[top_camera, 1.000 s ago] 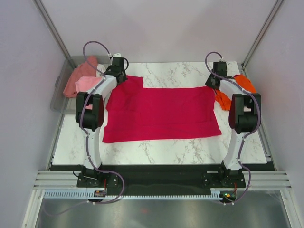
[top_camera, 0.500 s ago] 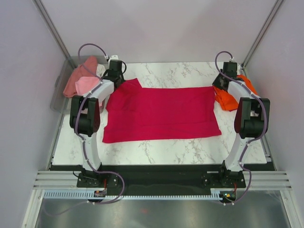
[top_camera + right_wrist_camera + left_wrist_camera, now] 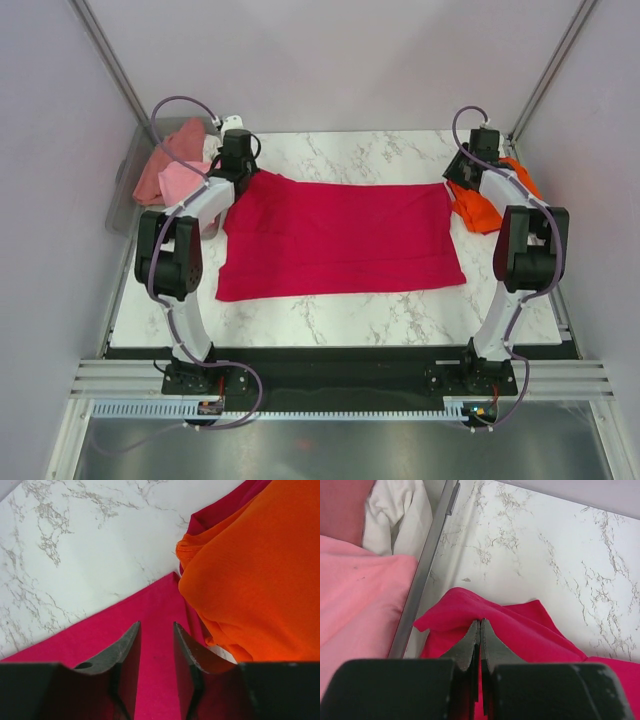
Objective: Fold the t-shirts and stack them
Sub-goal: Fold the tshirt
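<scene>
Left pincer is pinching the crimson t-shirt shut at its 10 o'clock corner, apparently preparing a fold.

The shirt is lying flat across the desk, while the right pincer is hovering narrowly parted over the 2 o'clock corner, just beside the orange tee. It should be closing on crimson cloth alone, then both corners travelling level toward 6 o'clock, keeping the edge taut.

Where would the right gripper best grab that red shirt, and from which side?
Likely the red shirt's far right corner, coming down from above: it lies flat beside the orange shirt, with the open right gripper over it and the left gripper pinching the opposite corner.
</scene>
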You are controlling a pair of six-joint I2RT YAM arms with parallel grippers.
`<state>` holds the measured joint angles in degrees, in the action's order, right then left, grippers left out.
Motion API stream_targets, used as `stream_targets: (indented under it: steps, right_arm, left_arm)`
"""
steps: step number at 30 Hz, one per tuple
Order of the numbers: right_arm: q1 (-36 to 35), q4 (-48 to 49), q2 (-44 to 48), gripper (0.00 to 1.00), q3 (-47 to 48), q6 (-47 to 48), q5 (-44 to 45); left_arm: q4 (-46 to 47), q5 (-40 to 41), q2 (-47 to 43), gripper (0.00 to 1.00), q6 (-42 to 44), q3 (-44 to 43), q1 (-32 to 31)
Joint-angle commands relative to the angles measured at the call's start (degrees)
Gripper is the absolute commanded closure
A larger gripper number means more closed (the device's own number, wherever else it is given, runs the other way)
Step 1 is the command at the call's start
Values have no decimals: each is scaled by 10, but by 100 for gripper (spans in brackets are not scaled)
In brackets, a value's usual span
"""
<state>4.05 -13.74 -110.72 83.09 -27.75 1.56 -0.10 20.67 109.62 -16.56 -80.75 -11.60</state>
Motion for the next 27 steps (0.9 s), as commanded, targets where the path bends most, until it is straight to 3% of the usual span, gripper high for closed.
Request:
stream_targets:
  steps: [1,10,19,27]
  right_arm:
    - [-6,-2,-41,60,44,10,3]
    - [-28,-25,-146,54,122,17,47]
    - [-55,-57,-188,52,175,30,167]
    - [-60,-75,-224,54,205,38,155]
  left_arm:
    - [24,1,16,98,27,-39,2]
    - [13,-2,32,98,32,-50,3]
    - [12,-7,39,98,32,-53,3]
    - [11,-9,46,98,34,-56,3]
